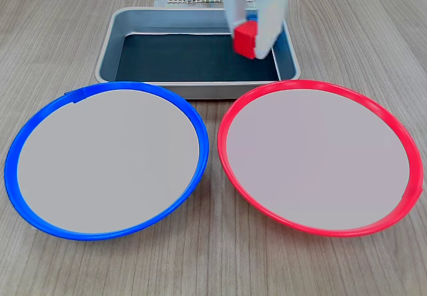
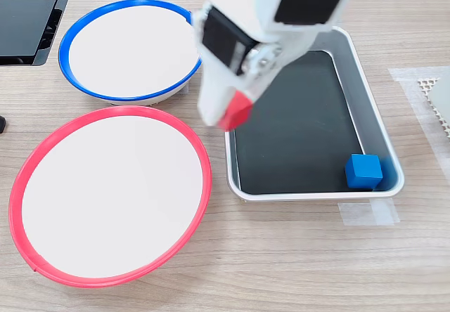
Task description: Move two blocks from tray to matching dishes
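Red block (image 1: pixel 245 39): small bright cube, plain faces, pinched in the white hand (image 2: pixel 232 115), lifted above the tray (image 2: pixel 383 143) near its edge. Blue block (image 2: pixel 363 170), like size, sits in a tray corner on the black floor. Red-rimmed dish (image 2: pixel 206 178) and blue-rimmed dish (image 2: pixel 70 38) lie side by side on the wood-grain desk (image 2: pixel 295 256).
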{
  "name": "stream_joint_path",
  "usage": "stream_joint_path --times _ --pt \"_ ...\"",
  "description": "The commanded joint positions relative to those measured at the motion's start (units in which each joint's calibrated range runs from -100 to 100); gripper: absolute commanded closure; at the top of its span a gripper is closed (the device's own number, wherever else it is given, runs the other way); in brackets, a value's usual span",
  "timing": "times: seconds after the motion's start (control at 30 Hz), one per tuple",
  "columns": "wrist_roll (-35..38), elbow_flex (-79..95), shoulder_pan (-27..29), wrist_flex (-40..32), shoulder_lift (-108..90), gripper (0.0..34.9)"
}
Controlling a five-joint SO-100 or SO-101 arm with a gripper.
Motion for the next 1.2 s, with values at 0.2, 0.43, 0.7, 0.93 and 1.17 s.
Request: stream_joint_path --times 0.2,0.43,0.7,0.93,1.17 --pt "-6.1 -17.4 -6.6 -19.8 19.5 30.5" --pt "-2.8 -7.7 -5.6 -26.3 15.4 13.7" --pt "6.6 3.2 0.8 1.0 -4.3 32.6" --pt "22.8 30.1 7.8 1.9 -23.0 29.0" --pt "21.8 41.3 -7.1 -0.3 -31.5 19.7"
